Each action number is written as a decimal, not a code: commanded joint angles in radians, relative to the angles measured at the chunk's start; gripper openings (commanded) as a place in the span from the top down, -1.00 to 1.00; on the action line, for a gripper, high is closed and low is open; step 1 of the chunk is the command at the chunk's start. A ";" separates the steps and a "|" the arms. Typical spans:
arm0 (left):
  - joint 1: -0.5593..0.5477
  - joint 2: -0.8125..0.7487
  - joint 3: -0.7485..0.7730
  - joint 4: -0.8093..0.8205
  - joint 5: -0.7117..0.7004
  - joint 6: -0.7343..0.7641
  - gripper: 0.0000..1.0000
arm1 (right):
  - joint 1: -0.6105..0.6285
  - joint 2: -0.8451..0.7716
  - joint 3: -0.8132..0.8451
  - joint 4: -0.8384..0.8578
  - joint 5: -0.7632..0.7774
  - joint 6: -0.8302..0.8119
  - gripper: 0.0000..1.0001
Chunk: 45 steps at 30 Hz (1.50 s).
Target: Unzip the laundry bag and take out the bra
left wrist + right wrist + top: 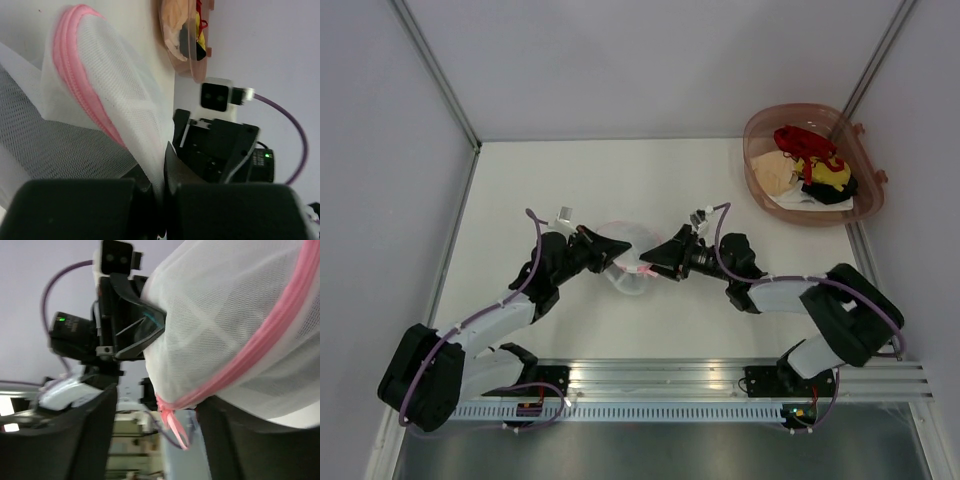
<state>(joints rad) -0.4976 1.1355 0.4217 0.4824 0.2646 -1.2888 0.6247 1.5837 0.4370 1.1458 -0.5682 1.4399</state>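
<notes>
The laundry bag [630, 262], a white mesh pouch with a pink zipper rim, hangs between my two grippers at the table's middle. My left gripper [618, 250] is shut on a fold of the bag's mesh [115, 95], with the pink rim [75, 75] just above my fingers. My right gripper [655, 258] is open at the bag's other side. In the right wrist view the bag [225, 325] fills the upper right, and its pink zipper pull [175, 425] dangles between my spread fingers [100, 410] without being pinched. I cannot make out the bra inside the mesh.
A pinkish-brown plastic basket [760, 125] with red, yellow, black and beige clothes stands at the back right corner. It also shows in the left wrist view [195, 70]. White walls with metal rails enclose the table. The arms' mounting rail [670, 375] runs along the near edge.
</notes>
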 commanded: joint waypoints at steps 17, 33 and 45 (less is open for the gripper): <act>-0.002 -0.132 0.046 -0.257 -0.163 0.089 0.96 | 0.214 -0.327 0.341 -1.176 0.585 -0.929 -0.22; -0.002 -0.100 0.045 -0.220 -0.150 0.063 0.96 | 0.329 -0.236 0.318 -0.980 0.470 -0.834 -0.06; -0.002 -0.094 0.042 -0.208 -0.133 0.052 0.96 | 0.333 -0.179 0.339 -0.953 0.472 -0.835 0.15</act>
<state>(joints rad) -0.4980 1.0382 0.4274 0.2203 0.1139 -1.2331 0.9520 1.3937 0.7383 0.1303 -0.0891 0.5995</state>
